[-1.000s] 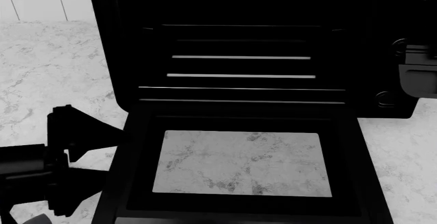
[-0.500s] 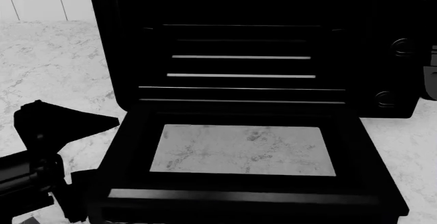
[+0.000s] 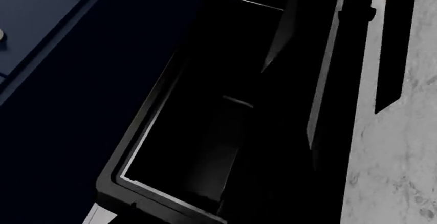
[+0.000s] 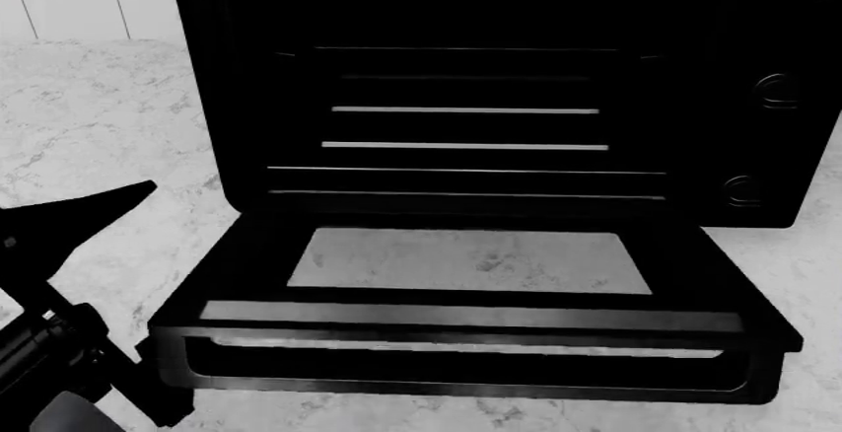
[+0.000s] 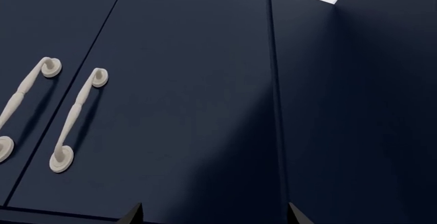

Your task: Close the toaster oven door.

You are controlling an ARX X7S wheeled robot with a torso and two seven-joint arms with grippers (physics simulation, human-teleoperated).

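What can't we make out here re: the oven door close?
- Left tool: head view shows both fingers, spread apart; the rest cut by the frame edge.
- Right tool: absent from head view; its wrist view shows only fingertips against navy cabinet doors.
- Toaster oven door: contact underneath hidden by the door itself.
- Left wrist view: too dark.

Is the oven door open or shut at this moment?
Open. In the head view the door hangs forward and low from the oven, and the wire racks inside are in plain sight.
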